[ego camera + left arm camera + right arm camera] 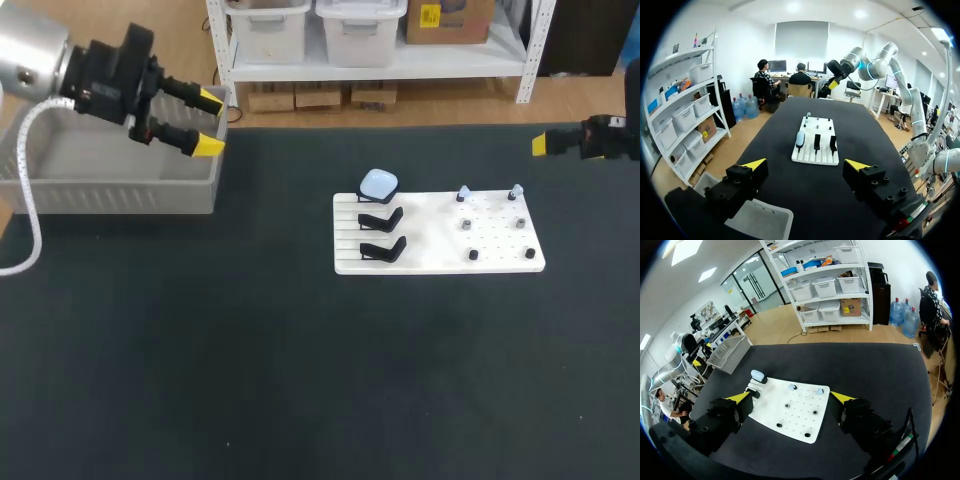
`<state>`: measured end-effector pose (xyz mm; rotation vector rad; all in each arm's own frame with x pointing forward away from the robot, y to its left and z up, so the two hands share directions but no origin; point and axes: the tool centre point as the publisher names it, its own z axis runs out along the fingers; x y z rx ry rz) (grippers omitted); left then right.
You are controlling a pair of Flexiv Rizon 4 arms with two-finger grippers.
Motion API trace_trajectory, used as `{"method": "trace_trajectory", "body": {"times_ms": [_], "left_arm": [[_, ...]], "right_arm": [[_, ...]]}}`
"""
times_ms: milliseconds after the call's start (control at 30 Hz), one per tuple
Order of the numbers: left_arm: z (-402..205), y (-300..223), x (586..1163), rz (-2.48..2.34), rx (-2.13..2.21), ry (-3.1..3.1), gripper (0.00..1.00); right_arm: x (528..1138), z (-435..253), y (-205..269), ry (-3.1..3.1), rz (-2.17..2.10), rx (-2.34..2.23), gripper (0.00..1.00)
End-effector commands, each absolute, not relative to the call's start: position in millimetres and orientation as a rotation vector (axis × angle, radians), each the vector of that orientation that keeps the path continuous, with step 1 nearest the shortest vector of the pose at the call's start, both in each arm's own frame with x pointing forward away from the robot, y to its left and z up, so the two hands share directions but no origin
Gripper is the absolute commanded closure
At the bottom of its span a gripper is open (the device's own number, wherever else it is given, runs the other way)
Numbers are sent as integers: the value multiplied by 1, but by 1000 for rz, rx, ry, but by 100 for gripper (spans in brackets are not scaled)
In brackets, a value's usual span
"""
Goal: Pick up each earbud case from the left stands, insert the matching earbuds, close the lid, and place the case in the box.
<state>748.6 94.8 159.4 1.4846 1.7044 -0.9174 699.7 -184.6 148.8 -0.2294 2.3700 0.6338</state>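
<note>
We see one earbud case [378, 183]: pale blue, rounded, glossy, lid down. It sits on the rearmost of three stands at the left end of the white board [430, 235]. The other two black stands [381, 218] are bare. Two pale blue earbuds [463, 192] sit on the rear pair of six pegs [521, 222]. One grey box [110, 190] is at our left. Left gripper [209, 123] hangs over the box's right end, fingers apart. Right gripper [791, 397] is well apart from the board, fingers also apart.
</note>
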Motion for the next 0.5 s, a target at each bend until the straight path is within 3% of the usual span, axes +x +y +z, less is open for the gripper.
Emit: {"method": "trace_trajectory", "body": {"times_ms": [33,500], "left_arm": [[159,95,752,-954,1510,1694,0],[131,52,755,-927,1593,1650,0]], "right_arm": [[699,149,-185,2371,632,-229,0],[699,149,-185,2371,632,-229,0]]}}
